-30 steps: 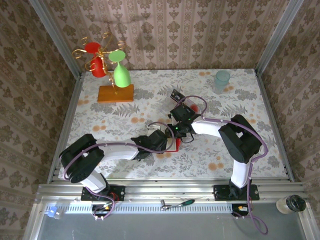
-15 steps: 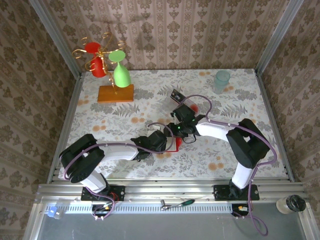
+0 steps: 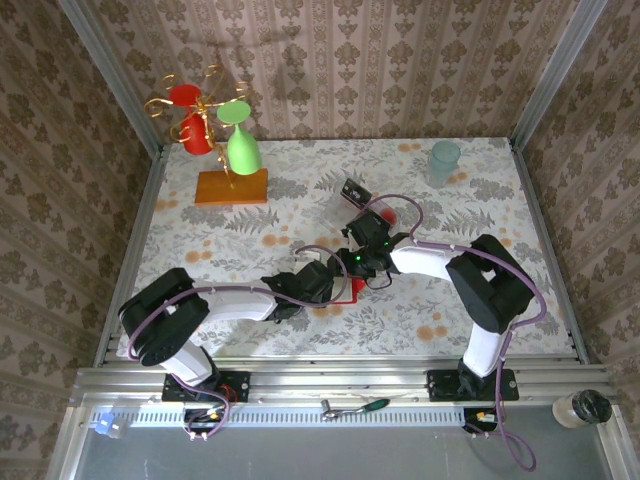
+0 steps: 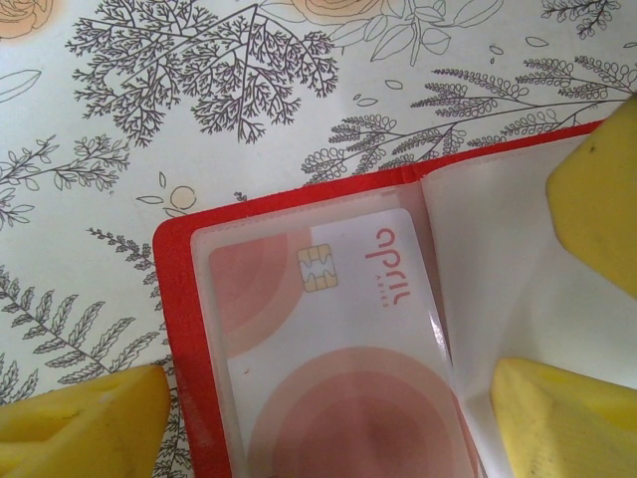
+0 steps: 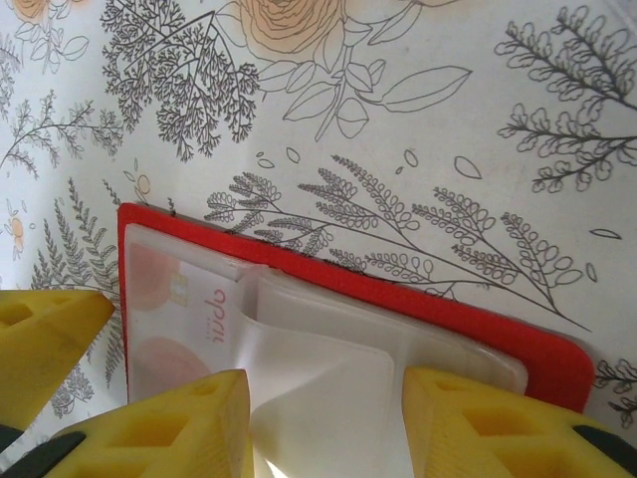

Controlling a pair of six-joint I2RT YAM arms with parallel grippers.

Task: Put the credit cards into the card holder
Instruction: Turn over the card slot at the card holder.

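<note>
lying flat: red card holder (image 4: 171, 299), card (image 4: 338, 329) in clear pocket (image 5: 328, 388) | left fingers (image 4: 80, 423) released | right fingers (image 5: 468, 418) released

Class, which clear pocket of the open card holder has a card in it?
The pocket at the card holder's outer red edge: a whitish, red-circled card shows through it; the neighbouring pocket looks blank.

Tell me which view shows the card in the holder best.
Left wrist: the credit card lies in the card holder, chip and lettering readable. Right wrist shows a sliver; top external, too small to tell.
</note>
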